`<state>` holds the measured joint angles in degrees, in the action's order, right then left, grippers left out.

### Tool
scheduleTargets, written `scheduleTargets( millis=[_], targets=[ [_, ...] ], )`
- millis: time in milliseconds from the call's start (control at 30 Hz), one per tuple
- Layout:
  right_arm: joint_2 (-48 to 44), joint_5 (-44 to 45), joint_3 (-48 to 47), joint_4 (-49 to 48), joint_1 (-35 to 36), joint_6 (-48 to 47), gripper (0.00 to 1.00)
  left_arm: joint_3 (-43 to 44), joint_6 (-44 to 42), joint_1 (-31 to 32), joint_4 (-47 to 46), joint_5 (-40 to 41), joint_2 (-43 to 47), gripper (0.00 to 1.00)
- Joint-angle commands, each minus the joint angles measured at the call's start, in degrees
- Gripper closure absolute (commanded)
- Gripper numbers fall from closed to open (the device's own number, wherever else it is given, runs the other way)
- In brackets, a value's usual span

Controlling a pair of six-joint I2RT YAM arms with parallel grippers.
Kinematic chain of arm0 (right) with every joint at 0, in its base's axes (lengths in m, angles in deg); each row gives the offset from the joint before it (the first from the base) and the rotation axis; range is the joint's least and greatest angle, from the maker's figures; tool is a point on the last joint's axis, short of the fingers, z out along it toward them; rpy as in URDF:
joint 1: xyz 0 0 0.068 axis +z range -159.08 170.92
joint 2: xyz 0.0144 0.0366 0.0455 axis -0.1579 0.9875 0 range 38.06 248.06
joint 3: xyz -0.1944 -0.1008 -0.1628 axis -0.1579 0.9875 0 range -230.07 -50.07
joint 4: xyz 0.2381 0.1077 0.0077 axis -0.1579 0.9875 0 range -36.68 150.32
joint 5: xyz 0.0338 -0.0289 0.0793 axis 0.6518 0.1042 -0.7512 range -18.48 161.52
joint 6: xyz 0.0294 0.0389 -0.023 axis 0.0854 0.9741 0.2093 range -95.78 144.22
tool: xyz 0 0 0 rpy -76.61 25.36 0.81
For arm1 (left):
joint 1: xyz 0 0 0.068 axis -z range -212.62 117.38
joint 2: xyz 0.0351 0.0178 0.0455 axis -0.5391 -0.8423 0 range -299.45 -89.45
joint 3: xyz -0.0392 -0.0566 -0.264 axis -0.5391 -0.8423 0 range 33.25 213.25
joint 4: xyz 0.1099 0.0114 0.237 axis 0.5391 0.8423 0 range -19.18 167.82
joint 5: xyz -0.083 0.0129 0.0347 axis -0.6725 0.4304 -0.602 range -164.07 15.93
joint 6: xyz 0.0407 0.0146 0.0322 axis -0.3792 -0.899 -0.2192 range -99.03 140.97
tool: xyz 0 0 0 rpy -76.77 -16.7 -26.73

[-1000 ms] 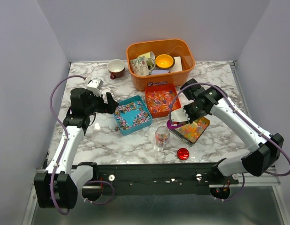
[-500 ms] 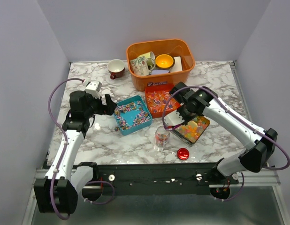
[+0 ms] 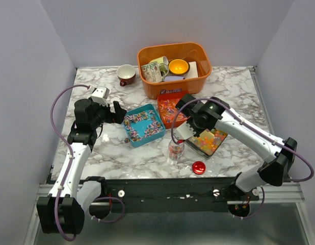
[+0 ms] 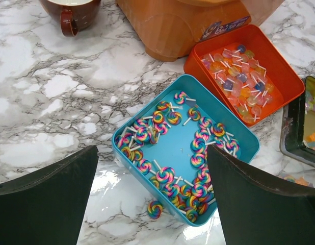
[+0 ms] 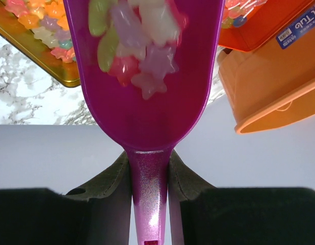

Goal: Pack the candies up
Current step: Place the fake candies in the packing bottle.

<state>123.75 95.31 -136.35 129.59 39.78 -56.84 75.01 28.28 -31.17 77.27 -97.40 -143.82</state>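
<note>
My right gripper [image 5: 149,158] is shut on the handle of a purple scoop [image 5: 147,97]. The scoop carries star-shaped jelly candies [image 5: 139,48]. In the top view the right gripper [image 3: 184,128] hangs just above and behind a clear jar [image 3: 175,149] that has candies in it. A dark tin of jelly candies [image 3: 212,141] lies to its right. My left gripper [image 4: 151,153] is open just to the left of a teal tray of swirl lollipop candies [image 4: 178,148]. An orange tray of clear lollipops [image 4: 246,71] lies behind it. One lollipop [image 4: 155,209] lies loose on the table.
A small red lid [image 3: 199,167] lies on the marble in front of the tin. An orange tub [image 3: 195,56] holding mugs and a yellow bowl stands at the back. A brown cup [image 3: 127,75] sits to the left of the tub.
My right arm has carried the loaded scoop leftward from over the tin to over the jar. The left arm has shifted only slightly.
</note>
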Motion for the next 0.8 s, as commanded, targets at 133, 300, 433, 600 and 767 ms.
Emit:
scheduleTargets(
  millis=[133, 300, 433, 600, 767],
  targets=[
    [0.9, 7.0, -0.3, 11.1, 3.7, 1.8, 0.99, -1.4, 1.0, -0.4, -2.8, 0.9, 1.6, 0.01],
    [0.0, 8.4, 1.8, 11.1, 4.4, 1.5, 0.99, -1.4, 1.4, -0.4, -3.0, 0.8, 1.5, 0.01],
    [-0.8, 10.2, 2.9, 11.2, 4.7, 0.9, 0.99, -1.3, 1.8, -0.4, -3.6, 0.6, 1.4, 0.01],
    [-1.8, 12.2, 3.8, 11.2, 5.1, -0.7, 0.99, -1.2, 3.7, -0.3, -4.7, -0.8, 0.7, 0.01],
    [-2.3, 13.0, 3.1, 11.2, 5.3, -1.6, 0.99, -2.4, 6.0, -0.4, -8.0, -3.2, 0.9, 0.01]
  ],
)
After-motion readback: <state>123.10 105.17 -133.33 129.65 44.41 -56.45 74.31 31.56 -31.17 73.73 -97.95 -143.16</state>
